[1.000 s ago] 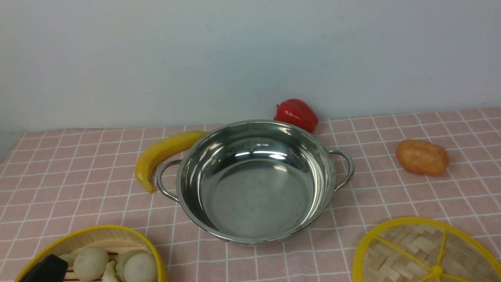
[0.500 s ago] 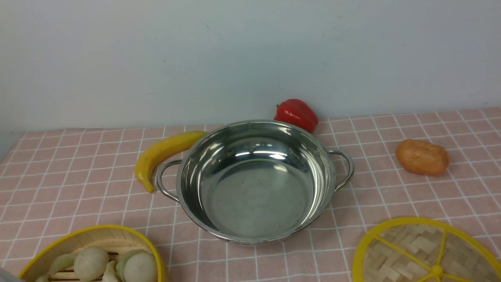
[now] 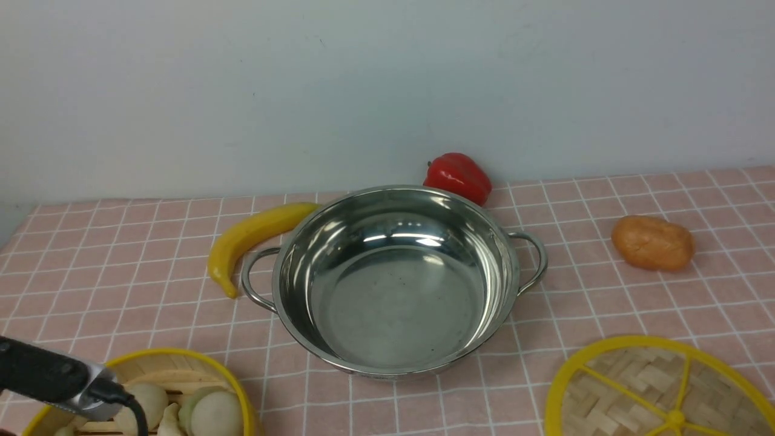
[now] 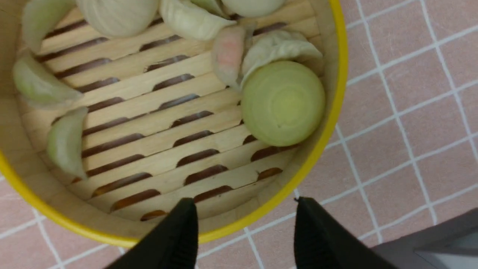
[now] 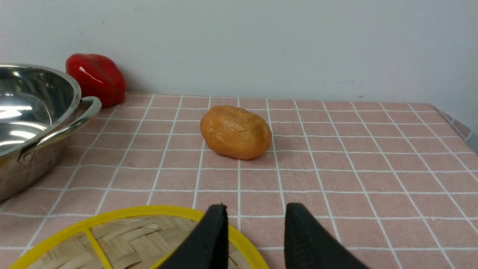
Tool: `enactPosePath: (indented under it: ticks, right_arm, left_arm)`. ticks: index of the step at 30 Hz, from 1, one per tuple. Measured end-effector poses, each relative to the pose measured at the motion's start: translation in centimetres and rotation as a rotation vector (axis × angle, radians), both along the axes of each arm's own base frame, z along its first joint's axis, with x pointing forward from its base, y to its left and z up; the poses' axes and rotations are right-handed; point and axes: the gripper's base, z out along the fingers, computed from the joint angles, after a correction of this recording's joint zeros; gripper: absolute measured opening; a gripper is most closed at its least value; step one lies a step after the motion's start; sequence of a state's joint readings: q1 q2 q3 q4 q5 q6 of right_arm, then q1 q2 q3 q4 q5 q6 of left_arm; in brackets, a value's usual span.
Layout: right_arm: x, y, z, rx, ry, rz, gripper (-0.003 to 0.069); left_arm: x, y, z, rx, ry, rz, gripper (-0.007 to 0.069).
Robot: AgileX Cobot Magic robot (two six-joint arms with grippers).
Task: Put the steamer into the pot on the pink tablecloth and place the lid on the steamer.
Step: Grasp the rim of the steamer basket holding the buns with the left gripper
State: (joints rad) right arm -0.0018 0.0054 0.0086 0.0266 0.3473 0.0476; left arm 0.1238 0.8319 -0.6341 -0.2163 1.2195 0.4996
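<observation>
The shiny steel pot [image 3: 393, 284] stands empty in the middle of the pink tablecloth [image 3: 121, 254]. The steamer [image 3: 175, 363], with pale dumplings and buns inside, sits at the front left. My left arm [image 3: 54, 378] reaches over it. In the left wrist view my left gripper [image 4: 244, 203] is open and hovers above the steamer's yellow rim [image 4: 328, 123], with neither finger inside the basket yet. The lid [image 3: 636, 387] lies flat at the front right. My right gripper [image 5: 255, 209] is open just above the lid's edge [image 5: 123, 239], holding nothing.
A yellow banana [image 3: 254, 236] touches the pot's left side. A red pepper [image 3: 458, 175] sits behind the pot by the wall. An orange potato [image 3: 652, 242] lies to the pot's right. The cloth's right edge [image 5: 455, 123] drops off.
My left arm has come into the front view at the bottom left, over the steamer. The pot, lid and steamer have not moved.
</observation>
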Motion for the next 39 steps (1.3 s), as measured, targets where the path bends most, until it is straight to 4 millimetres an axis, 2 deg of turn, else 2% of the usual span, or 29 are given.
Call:
enactPosePath:
  ticks: [7,13,16,19,25,30,39]
  right_arm:
    - [0.0,0.0,0.0,-0.003,0.0,0.0,0.024]
    - [0.0,0.0,0.0,-0.003,0.0,0.0,0.024]
    - [0.0,0.0,0.0,-0.003,0.0,0.0,0.024]
    - [0.0,0.0,0.0,-0.003,0.0,0.0,0.024]
    - [0.0,0.0,0.0,-0.003,0.0,0.0,0.024]
    - [0.0,0.0,0.0,-0.003,0.0,0.0,0.024]
    - [0.0,0.0,0.0,-0.003,0.0,0.0,0.024]
  left_arm:
    - [1.8,-1.6,-0.6,-0.221,0.059,-0.031,0.0377]
    - [3.3,-2.1,-1.4,-0.272,0.07,-0.088,0.0358]
    - [4.3,-2.8,-2.2,-0.263,0.074,-0.151,0.0354]
    - [5.5,-4.3,-3.2,-0.243,0.073,-0.209,0.0355]
    - [7.7,-6.5,-5.9,-0.154,0.098,-0.187,0.0355]
    - [8.6,-6.6,-7.9,-0.083,0.163,-0.095,0.0355]
    - [10.4,-7.1,-9.7,-0.107,0.158,-0.045,0.0355]
